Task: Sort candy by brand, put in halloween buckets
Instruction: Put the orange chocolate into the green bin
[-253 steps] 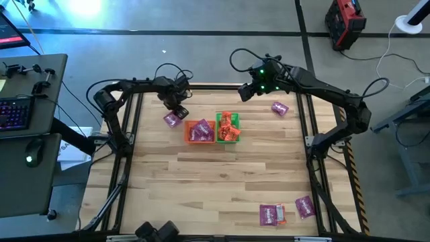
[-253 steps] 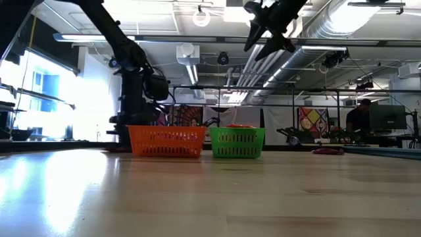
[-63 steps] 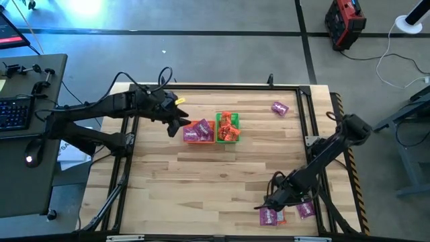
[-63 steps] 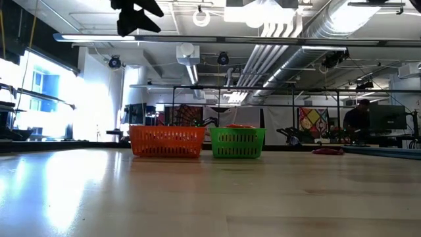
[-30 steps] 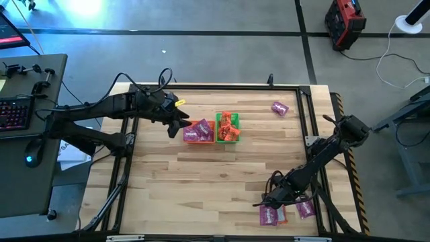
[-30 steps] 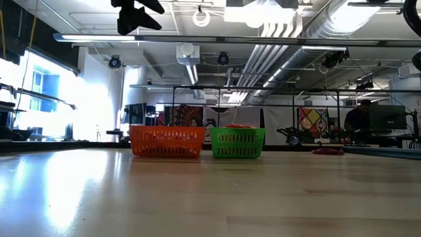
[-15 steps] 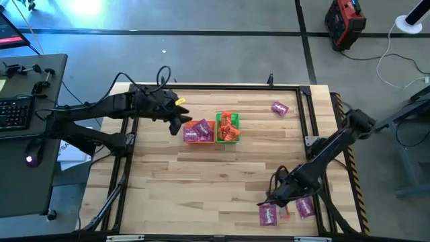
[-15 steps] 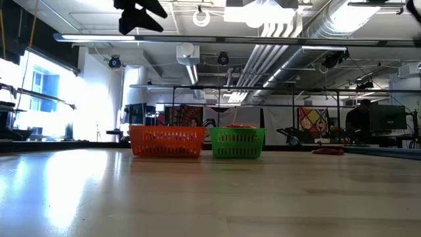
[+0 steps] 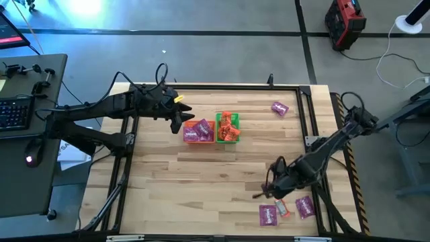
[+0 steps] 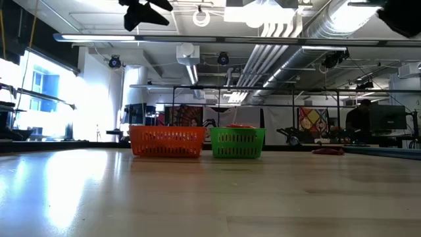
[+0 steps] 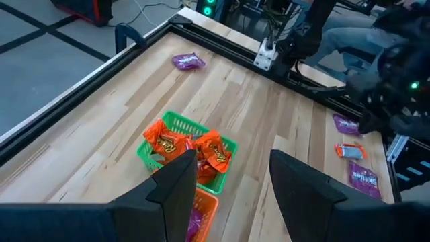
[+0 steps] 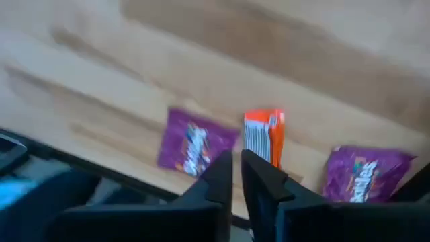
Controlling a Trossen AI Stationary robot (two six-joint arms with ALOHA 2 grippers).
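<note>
Orange bucket (image 9: 199,132) holds purple candy — green bucket (image 9: 228,128), orange-red.

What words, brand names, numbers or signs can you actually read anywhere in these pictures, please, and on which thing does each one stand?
Two brand names can be read.
Purple packets: pale print, reads "Skittles".
Orange-red packets in the green bucket: yellow lettering, reads "Reese's".
Orange-red packet on the table: striped end shows, no legible text.
Posters in the room behind the table: too small to read.
Keyboard beside the table: key legends too small.
</note>
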